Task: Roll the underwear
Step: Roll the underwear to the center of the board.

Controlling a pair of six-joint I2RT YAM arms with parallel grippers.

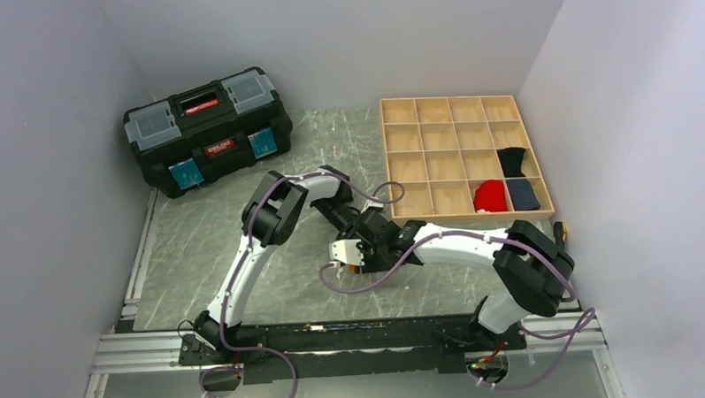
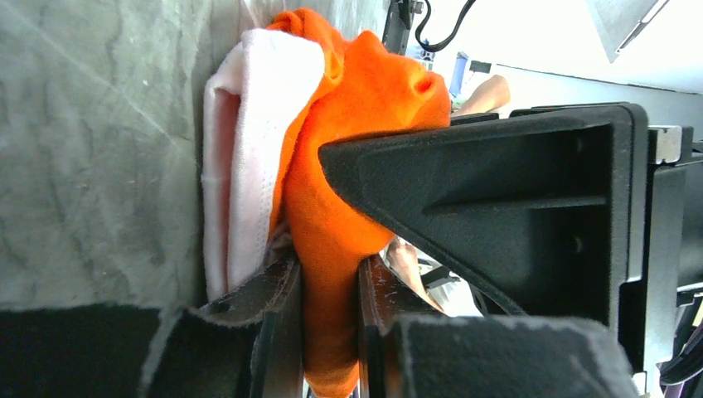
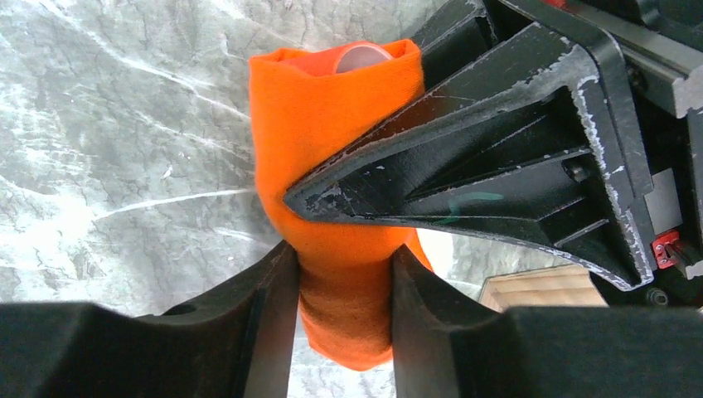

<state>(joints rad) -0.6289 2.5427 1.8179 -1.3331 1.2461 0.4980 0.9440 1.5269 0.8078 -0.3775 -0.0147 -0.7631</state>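
So my left gripper point(image 2: 329, 311) and right gripper point(image 3: 344, 311) are both clamped on the bright orange rolled-up fabric underwear point(image 3: 332, 141) mid grey marbled table point(image 1: 209, 257), its long axis poking straight out past both sets of fingertips, so neither arm's nearer, I reckon.

The underwear point(image 3: 332, 124) is soft, matt orange cloth with a pale knit lining. The right gripper point(image 3: 332, 240) has matt black plastic fingers point(image 3: 497, 157), scuffed pale along their edges. The table point(image 1: 209, 248) looks like smooth, grey-veined stone, the tray point(image 1: 466, 99) is bare pale wood, and the toolbox point(image 1: 206, 124) is black plastic.
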